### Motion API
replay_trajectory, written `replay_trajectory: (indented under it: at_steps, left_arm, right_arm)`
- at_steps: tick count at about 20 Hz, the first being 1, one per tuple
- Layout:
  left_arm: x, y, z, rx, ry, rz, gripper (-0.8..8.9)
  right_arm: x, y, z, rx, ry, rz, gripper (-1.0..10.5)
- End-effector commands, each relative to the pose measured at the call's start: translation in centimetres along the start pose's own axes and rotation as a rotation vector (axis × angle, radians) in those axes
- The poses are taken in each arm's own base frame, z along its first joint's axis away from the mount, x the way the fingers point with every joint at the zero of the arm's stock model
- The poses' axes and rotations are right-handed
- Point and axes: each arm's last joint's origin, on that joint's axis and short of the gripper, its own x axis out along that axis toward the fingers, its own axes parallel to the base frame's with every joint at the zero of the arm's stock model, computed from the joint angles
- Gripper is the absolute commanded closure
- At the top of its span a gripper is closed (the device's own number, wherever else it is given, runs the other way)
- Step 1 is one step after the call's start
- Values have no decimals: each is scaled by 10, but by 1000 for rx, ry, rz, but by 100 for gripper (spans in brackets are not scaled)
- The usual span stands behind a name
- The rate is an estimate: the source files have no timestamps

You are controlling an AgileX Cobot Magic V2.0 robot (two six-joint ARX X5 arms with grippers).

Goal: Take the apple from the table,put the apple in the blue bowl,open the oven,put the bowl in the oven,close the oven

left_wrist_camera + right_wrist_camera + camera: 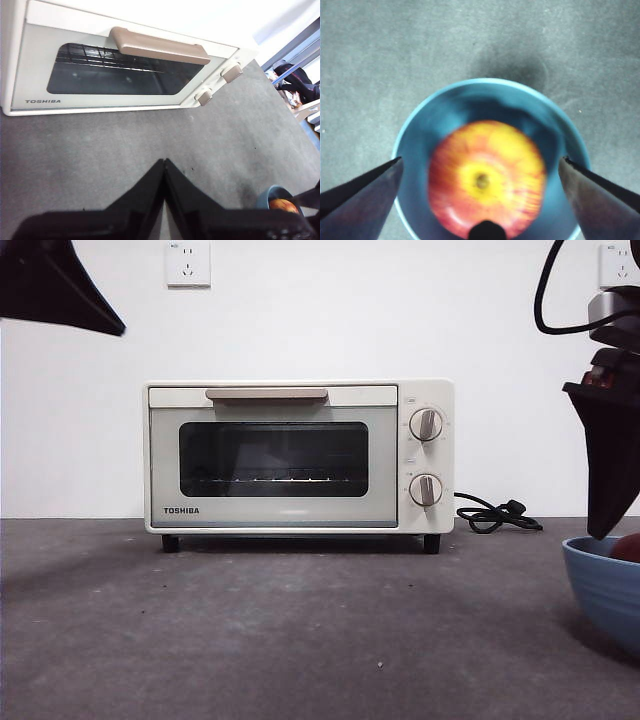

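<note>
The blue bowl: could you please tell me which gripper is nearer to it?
Right. The right gripper hangs open directly above the blue bowl; the left gripper is shut facing the oven, well away.

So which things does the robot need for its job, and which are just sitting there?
For the job:
apple, inside the blue bowl
oven, door shut
table
right gripper, open over the bowl
left gripper, shut, moving

Just there:
oven's black cord
wall sockets
</note>
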Motion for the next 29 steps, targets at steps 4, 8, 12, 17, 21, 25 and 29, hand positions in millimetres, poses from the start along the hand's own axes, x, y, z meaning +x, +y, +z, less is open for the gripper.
replay_trajectory:
  at_steps: [4, 8, 12, 17, 21, 25, 29]
  left_arm:
    - [36, 6, 39, -27, 13, -52, 819]
    - [75, 5, 81, -22, 48, -87, 819]
    - [118, 0, 101, -11, 106, -103, 819]
    - [156, -3, 95, 6, 160, -73, 819]
    - [167, -2, 83, 62, 198, 61, 819]
    - [166, 1, 75, 91, 270, 125, 819]
    - [164, 1, 65, 167, 356, 210, 819]
  right_arm:
    - [-14, 4, 12, 10, -31, 10, 350]
    - [-26, 8, 17, 13, -29, 88, 486]
    - [-39, 13, 18, 40, -66, 192, 963]
    - [-64, 16, 8, 64, -163, 244, 958]
    - [-84, 18, -4, 87, -250, 269, 958]
    - [-95, 18, -12, 78, -291, 277, 958]
    - [-96, 18, -14, 93, -294, 281, 958]
